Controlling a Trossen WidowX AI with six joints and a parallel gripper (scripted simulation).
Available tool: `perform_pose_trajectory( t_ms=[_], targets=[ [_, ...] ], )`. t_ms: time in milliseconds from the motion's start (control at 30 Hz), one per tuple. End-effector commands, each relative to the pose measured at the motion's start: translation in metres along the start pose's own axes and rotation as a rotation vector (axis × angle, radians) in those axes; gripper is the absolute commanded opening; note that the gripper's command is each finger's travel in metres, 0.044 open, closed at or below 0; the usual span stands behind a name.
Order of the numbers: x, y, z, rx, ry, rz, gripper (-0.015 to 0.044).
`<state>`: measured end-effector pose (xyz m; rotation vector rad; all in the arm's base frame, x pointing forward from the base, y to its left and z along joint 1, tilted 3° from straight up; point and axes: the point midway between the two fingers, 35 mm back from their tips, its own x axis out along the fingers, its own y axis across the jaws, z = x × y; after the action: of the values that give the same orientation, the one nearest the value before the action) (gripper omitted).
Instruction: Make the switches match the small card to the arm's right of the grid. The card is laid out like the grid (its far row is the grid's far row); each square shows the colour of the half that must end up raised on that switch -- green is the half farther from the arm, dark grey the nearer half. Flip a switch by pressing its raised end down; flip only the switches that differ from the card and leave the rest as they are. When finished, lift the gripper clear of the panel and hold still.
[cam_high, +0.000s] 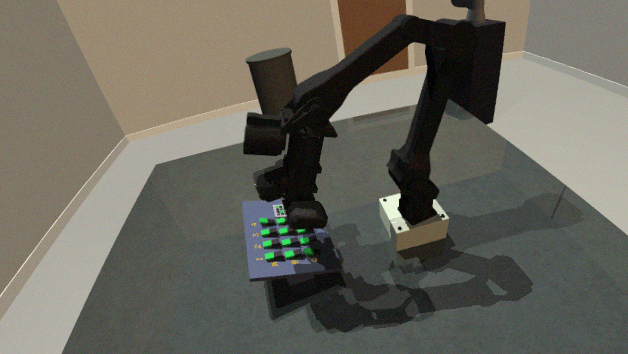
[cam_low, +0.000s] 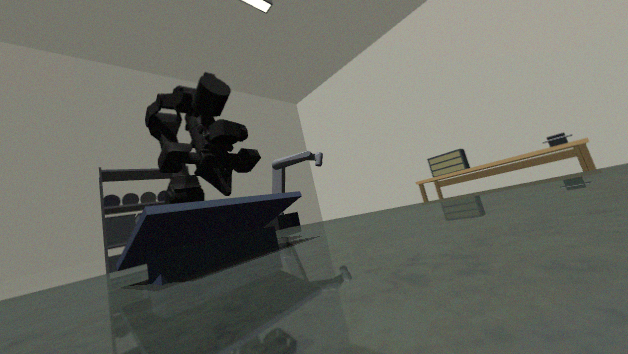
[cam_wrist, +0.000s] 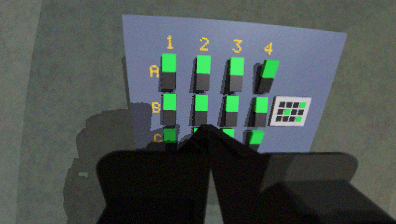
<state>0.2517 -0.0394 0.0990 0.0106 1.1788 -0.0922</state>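
Item: switch panel (cam_high: 295, 267), blue, tilted, resting on the dark glossy desk (cam_high: 200, 300) toward its near-left part in the top view, well in from every desk edge. Grid of rocker switches lettered A to C and numbered 1 to 4, each half green, half dark grey.

Row A, wrist view: A1 (cam_wrist: 169, 71), A2 (cam_wrist: 203, 73) and A3 (cam_wrist: 236, 74) look alike; A4 (cam_wrist: 268, 75) is tipped differently from them. Which half stands raised on each cannot be told with certainty. Row B (cam_wrist: 201, 109) shows four switches. Row C is partly hidden behind the fingers.

Item: reference card (cam_wrist: 290, 111), small, white-bordered, on the panel just beside B4, carrying dark grey and green squares; the exact pattern is too small to read.

Item: gripper (cam_wrist: 207, 131), black, clenched with fingers pressed together and nothing between them. Its tip sits over row C near column 2, low above the panel; contact cannot be told. In the top view it covers the panel corner nearest the card.

Item: arm base (cam_high: 435, 235), pale block, to the right of the panel, apart from it, with open desk between.

Containers: none hold visible contents. A dark cylinder (cam_high: 272, 80) stands behind the arm.

Open room: broad desk surface lies to the panel's left, front and far right; the arm's shadow falls across the front-right stretch. A wooden table (cam_low: 505, 165) stands far off in the exterior view.
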Motion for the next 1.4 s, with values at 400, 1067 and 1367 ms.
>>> perform_pose_trajectory(
  t_ms=[400, 1067, 1367],
  targets=[
    [0.029, 0.0, -0.009, -0.004, 0.014, 0.005, 0.0],
    [0.039, 0.0, -0.009, -0.004, 0.014, 0.005, 0.0],
    [0.039, 0.0, -0.009, -0.004, 0.014, 0.005, 0.0]
  ],
)
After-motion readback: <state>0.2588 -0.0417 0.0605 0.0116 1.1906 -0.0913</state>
